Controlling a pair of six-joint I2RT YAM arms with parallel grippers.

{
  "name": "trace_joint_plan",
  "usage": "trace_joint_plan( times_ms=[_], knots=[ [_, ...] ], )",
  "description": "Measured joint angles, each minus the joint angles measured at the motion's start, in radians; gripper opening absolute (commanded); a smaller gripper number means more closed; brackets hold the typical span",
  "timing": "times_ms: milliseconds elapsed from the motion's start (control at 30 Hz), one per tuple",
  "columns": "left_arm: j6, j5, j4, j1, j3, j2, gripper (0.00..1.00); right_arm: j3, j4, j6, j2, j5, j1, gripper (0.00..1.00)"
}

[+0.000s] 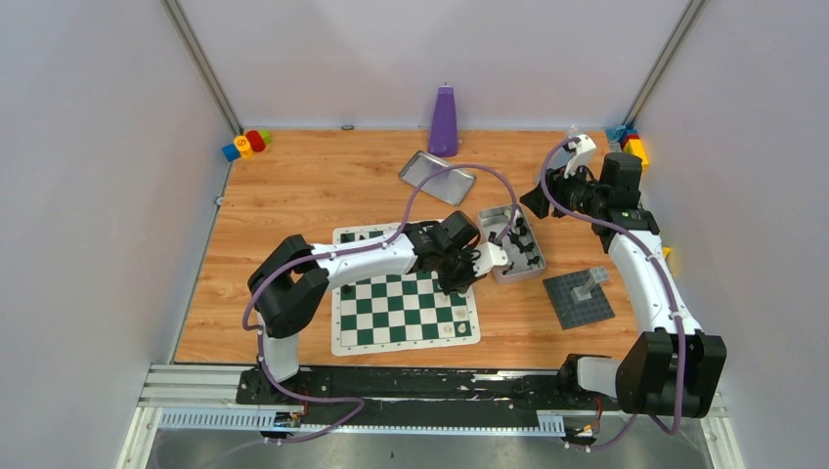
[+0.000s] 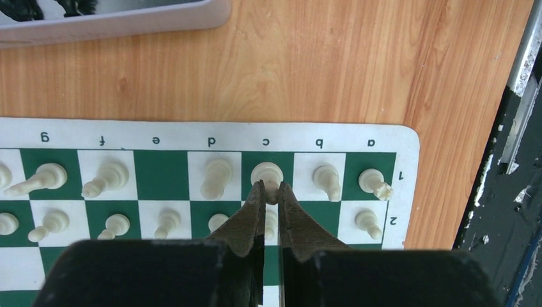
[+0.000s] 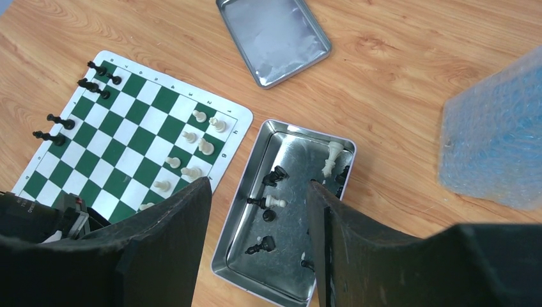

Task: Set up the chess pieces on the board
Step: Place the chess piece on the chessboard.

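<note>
Closest to the lens in the left wrist view, the left gripper [image 2: 270, 192] is pinching a cream-white piece [image 2: 267, 173], jaws nearly together, and the piece is standing on square c1 of the board [image 2: 192, 131]. We are reading this as a placement in hand, release not yet made.

We are finding the board toward the near edge of the tabletop [image 1: 293, 186], about mid-width. White pieces [image 2: 216, 176] are filling the two ranks along its right edge. We are counting a to d and f to h occupied on the first rank, with e1 bare. Pawns are showing on most of the second rank; b2 is looking bare, though the fingers are hiding part of it.

Along the board's left edge, from the far corner, only about six black pieces [image 3: 92, 86] are showing.

Over the tin [image 3: 297, 150], just beside the board's far right corner, the right gripper [image 3: 259, 185] is hovering half open and carrying nothing. In the tin, loose pieces [image 3: 276, 174] are waiting, mostly black with at least two white. Its lid [image 3: 275, 38] is lying toward the far edge.

We are judging white nearly complete and black barely begun, so roughly half the task is remaining.
</note>
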Motion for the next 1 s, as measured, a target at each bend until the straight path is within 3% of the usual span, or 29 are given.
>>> trace_joint_plan(
  times_ms=[1000],
  knots=[
    [0.005, 0.002, 0.000, -0.004, -0.021, 0.034, 0.10, 0.000, 0.000, -0.003, 0.008, -0.019, 0.000, 0.57]
  ],
)
